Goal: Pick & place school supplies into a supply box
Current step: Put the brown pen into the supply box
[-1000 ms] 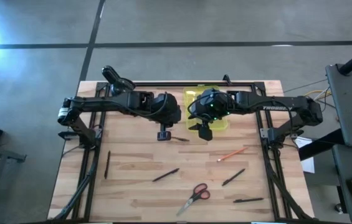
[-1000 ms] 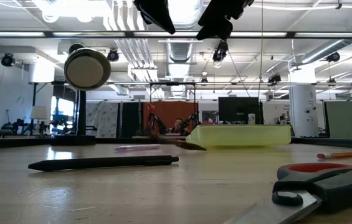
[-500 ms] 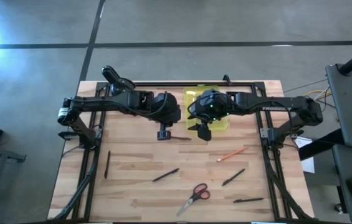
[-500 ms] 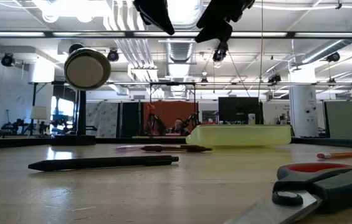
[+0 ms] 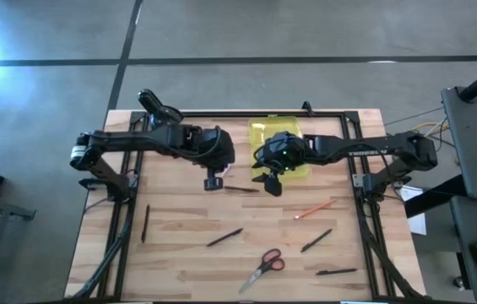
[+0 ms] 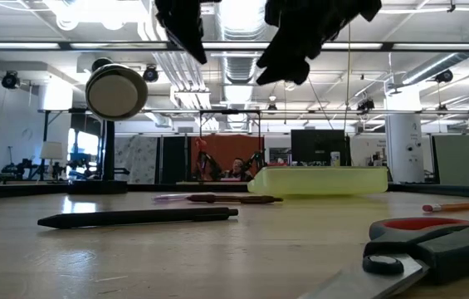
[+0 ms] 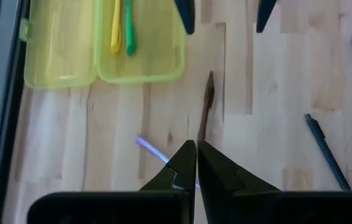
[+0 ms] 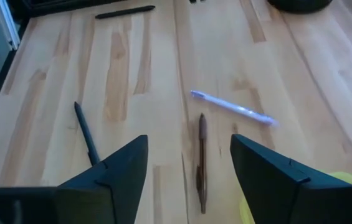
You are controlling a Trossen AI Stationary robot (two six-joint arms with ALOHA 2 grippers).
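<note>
Supply box [image 5: 279,145] lying open at the tabletop's [image 5: 179,253] far edge with your yellow and green pens inside, your right gripper [image 5: 266,181] raised beside it, jaws spread over a dark brown pen [image 5: 240,189], your left gripper [image 5: 213,182] hovering nearby, jaws pressed together and empty.

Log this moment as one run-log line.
left pincer: shut, empty | right pincer: open above brown pen | supply box: open, holds yellow pen, green pen

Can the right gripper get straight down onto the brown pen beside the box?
Probably yes. The right gripper is open above the brown pen, which lies alone on bare wood; nothing shows between them.
</note>
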